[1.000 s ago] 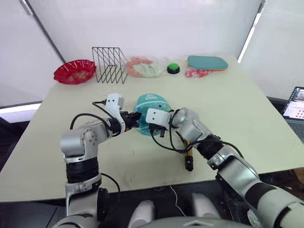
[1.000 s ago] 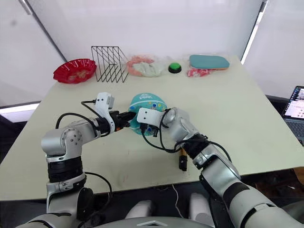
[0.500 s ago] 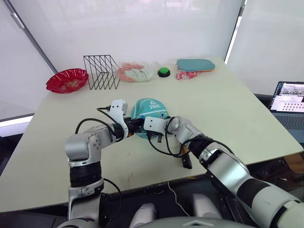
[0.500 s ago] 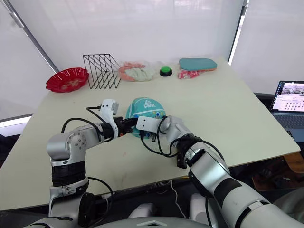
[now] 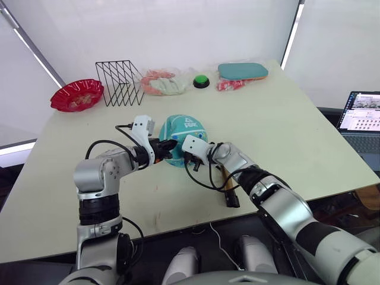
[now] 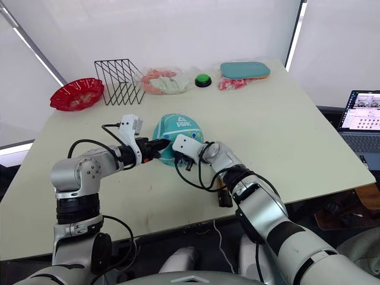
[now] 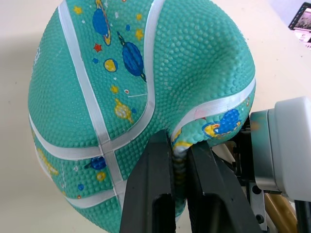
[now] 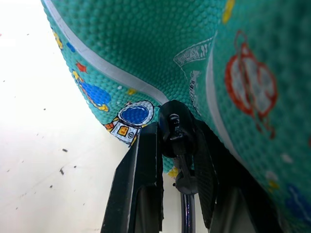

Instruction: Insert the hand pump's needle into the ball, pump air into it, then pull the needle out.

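Observation:
The teal ball (image 5: 185, 135) with white seams and cartoon prints rests partly collapsed on the table (image 5: 279, 130), in front of me. My left gripper (image 7: 179, 160) is shut on a fold of the ball's skin at its left side. My right gripper (image 8: 176, 145) is shut on the needle's black fitting (image 8: 175, 127), which is pressed against the ball's lower right side; the metal pin itself is hidden. The thin black hose (image 8: 187, 213) runs back between the fingers. The hand pump (image 5: 228, 181), gold with a black end, lies on the table under my right forearm.
Along the table's far edge stand a red bowl (image 5: 76, 95), a black wire rack (image 5: 120, 82), a bagged pink and white item (image 5: 161, 83), a green button (image 5: 202, 81) and a teal paddle case (image 5: 242, 70). A laptop (image 5: 359, 116) sits off the table's right side.
The head camera has shifted and tilted. Both grippers have kept their hold at the ball, which stays at the same spot on the table.

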Available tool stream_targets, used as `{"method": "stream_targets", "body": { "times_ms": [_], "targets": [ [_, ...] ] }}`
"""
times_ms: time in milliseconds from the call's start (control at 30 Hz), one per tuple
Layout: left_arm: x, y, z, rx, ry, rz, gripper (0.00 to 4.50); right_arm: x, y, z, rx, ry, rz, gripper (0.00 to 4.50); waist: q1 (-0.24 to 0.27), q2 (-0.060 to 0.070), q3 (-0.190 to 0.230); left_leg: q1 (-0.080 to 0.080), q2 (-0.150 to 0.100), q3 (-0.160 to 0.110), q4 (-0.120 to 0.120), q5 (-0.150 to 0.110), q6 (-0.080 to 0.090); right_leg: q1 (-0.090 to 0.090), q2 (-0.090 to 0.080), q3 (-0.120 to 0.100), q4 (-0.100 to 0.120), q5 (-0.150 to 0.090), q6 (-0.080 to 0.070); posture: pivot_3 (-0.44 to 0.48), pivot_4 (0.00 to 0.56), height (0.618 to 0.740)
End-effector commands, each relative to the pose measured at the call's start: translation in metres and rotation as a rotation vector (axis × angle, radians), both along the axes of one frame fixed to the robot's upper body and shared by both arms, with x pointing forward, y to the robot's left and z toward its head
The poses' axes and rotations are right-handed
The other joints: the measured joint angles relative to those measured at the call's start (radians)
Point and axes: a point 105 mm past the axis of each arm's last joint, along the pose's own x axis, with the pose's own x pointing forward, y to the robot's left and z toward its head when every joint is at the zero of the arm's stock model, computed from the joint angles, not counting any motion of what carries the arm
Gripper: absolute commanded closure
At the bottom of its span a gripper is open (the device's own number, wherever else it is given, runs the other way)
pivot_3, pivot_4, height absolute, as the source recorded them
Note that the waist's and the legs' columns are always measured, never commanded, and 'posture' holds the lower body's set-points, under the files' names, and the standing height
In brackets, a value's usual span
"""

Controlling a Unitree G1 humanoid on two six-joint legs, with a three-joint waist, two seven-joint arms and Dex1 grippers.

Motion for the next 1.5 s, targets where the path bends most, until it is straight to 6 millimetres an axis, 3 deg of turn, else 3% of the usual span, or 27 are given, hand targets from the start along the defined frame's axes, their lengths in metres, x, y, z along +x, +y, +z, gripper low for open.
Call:
{"method": "stream_targets", "body": {
  "times_ms": [33,67,100,133,233,500,733,933,1033,1200,1267,1300,1500],
  "targets": [
    [-0.007,-0.020,-0.029,-0.085,0.133,-0.104,4.50,-0.017,0.051,0.054,0.197,-0.092,0.090,4.16,0.001,0.000,0.001,-0.006,0.001,0.000,0.000,0.001,-0.001,-0.008,0.001,0.000,0.000,0.000,0.000,0.000,0.150,0.740],
    [-0.004,-0.016,-0.027,-0.078,0.119,-0.095,4.50,-0.018,0.052,0.059,0.210,-0.093,0.086,4.16,0.002,-0.002,0.002,-0.011,0.002,0.000,0.000,0.006,-0.003,-0.015,0.003,0.000,0.001,0.004,-0.002,0.000,0.150,0.740],
    [-0.001,-0.011,-0.025,-0.075,0.104,-0.081,4.50,-0.018,0.052,0.063,0.220,-0.097,0.086,4.16,0.009,-0.009,0.006,-0.015,0.001,0.000,0.000,0.027,-0.005,-0.020,0.006,0.005,0.000,0.029,-0.001,0.000,0.150,0.740],
    [0.002,-0.008,-0.022,-0.076,0.093,-0.071,4.50,-0.019,0.052,0.067,0.228,-0.102,0.087,4.16,0.009,-0.010,0.007,-0.019,-0.003,0.002,0.003,0.027,-0.004,-0.022,0.006,0.008,0.000,0.050,-0.014,0.000,0.150,0.740],
    [0.005,-0.003,-0.020,-0.070,0.086,-0.067,4.50,-0.020,0.048,0.070,0.214,-0.120,0.086,4.16,0.009,-0.011,0.014,-0.030,0.000,0.002,0.002,0.027,-0.004,-0.034,0.009,0.006,-0.001,0.050,-0.014,0.000,0.150,0.740],
    [0.011,0.012,-0.017,-0.046,0.072,-0.044,4.50,-0.022,0.043,0.084,0.214,-0.154,0.088,4.16,0.015,-0.014,0.020,-0.033,-0.001,0.002,0.002,0.027,-0.004,-0.034,0.009,0.002,-0.003,0.050,-0.014,0.000,0.150,0.740],
    [0.010,0.014,-0.017,-0.045,0.057,-0.049,4.50,-0.028,0.043,0.097,0.235,-0.122,0.085,4.16,0.029,-0.016,0.021,-0.047,-0.002,0.003,0.002,0.030,0.001,-0.046,0.009,0.002,-0.004,0.056,-0.014,0.000,0.150,0.740],
    [0.014,0.010,-0.011,-0.042,0.022,-0.052,4.50,-0.021,0.036,0.093,0.186,-0.099,0.062,4.16,0.031,-0.016,0.021,-0.049,-0.003,0.003,0.002,0.029,0.002,-0.047,0.008,0.001,-0.004,0.056,-0.014,0.000,0.150,0.740],
    [0.015,0.011,-0.010,-0.033,0.011,-0.046,4.50,-0.022,0.032,0.101,0.244,-0.062,0.061,4.16,0.033,-0.017,0.022,-0.049,-0.003,0.003,0.002,0.029,0.002,-0.047,0.007,0.001,-0.005,0.056,-0.014,0.000,0.150,0.740],
    [0.015,0.009,-0.006,-0.016,-0.024,-0.041,4.50,-0.026,0.016,0.116,0.309,-0.063,0.079,1.83,0.046,-0.016,0.025,-0.050,-0.003,0.003,0.002,0.029,0.002,-0.047,0.006,-0.001,-0.005,0.056,-0.014,0.000,0.150,0.740],
    [0.017,0.009,-0.001,-0.014,-0.042,-0.027,4.50,-0.033,0.000,0.125,0.339,-0.075,0.086,0.82,0.058,-0.016,0.025,-0.051,-0.004,0.003,0.002,0.029,0.001,-0.047,0.006,-0.002,-0.005,0.056,-0.014,0.000,0.150,0.740],
    [0.017,0.009,0.000,-0.013,-0.048,-0.022,4.50,-0.037,-0.007,0.129,0.355,-0.079,0.091,0.55,0.062,-0.016,0.025,-0.055,-0.003,0.003,0.004,0.030,0.001,-0.047,0.004,-0.004,-0.006,0.056,-0.014,0.000,0.150,0.740],
    [0.018,0.005,0.006,-0.011,-0.071,-0.018,4.50,-0.059,-0.051,0.133,0.335,-0.126,0.101,0.55,0.065,-0.016,0.025,-0.064,-0.007,0.005,0.008,0.033,0.002,-0.047,-0.001,-0.006,-0.010,0.056,-0.014,0.000,0.150,0.740]
  ]
}}
